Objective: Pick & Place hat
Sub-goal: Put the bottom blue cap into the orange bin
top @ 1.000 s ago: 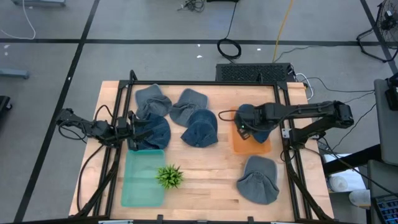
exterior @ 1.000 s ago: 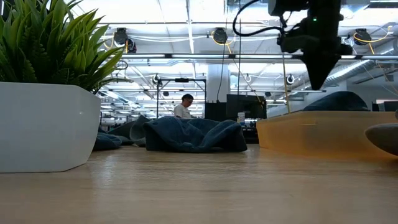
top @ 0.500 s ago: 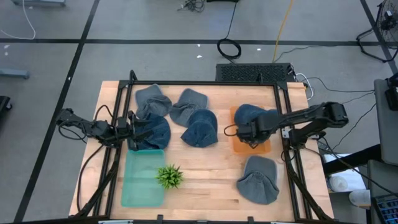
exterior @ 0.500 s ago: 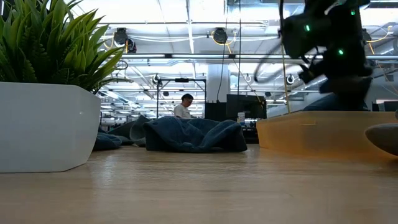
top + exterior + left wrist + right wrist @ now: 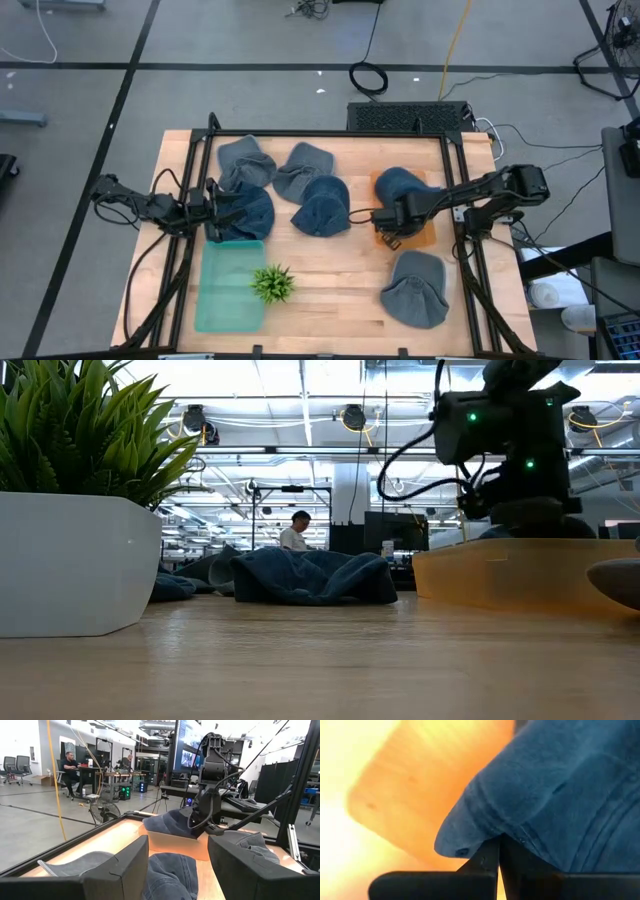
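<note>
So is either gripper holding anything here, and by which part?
The right gripper pinches the blue hat by its crown edge over the orange tray; the left gripper holds nothing.

Wooden table (image 5: pixel 330 275) — denim hats (image 5: pixel 322 206), orange tray (image 5: pixel 425 234), green tray (image 5: pixel 222 290), plant (image 5: pixel 272 284).

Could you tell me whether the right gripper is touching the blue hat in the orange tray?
Touching. The right wrist view shows the right gripper with its fingers shut, pressed against the crown of the blue hat above the orange tray.

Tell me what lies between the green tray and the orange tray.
High view: bare wood and the small plant between the green tray and the orange tray; the plant sits just outside the green tray's edge.
</note>
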`<action>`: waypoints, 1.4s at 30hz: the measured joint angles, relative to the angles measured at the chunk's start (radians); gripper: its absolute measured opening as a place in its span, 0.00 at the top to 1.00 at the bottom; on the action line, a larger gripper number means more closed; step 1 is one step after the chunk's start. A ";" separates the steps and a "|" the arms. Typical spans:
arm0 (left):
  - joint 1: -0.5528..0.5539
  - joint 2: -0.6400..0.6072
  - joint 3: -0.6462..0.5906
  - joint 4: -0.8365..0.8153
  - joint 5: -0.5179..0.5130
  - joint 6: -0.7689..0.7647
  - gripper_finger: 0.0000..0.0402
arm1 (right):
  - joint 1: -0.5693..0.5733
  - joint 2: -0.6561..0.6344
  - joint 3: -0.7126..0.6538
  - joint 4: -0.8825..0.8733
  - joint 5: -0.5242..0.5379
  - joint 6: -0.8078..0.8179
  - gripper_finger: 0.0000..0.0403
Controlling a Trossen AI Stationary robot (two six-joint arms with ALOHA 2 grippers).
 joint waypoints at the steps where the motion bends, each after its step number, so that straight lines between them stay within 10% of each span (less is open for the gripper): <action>1: 0.000 0.000 0.000 0.000 0.000 0.000 0.47 | 0.000 0.000 0.000 0.032 0.000 -0.007 1.00; 15: 0.000 0.000 0.000 0.000 0.000 0.000 0.47 | 0.000 -0.010 0.102 0.153 -0.049 -0.092 1.00; 24: 0.000 0.000 0.000 0.000 0.000 0.000 0.47 | 0.007 -0.048 0.298 -0.264 0.282 -0.116 1.00; 35: 0.000 0.000 0.000 0.005 0.000 0.000 0.47 | -0.014 -0.079 0.148 -0.369 0.339 -0.063 1.00; 42: 0.000 0.000 0.000 0.005 0.000 0.000 0.47 | -0.014 -0.079 0.018 -0.227 0.201 -0.045 1.00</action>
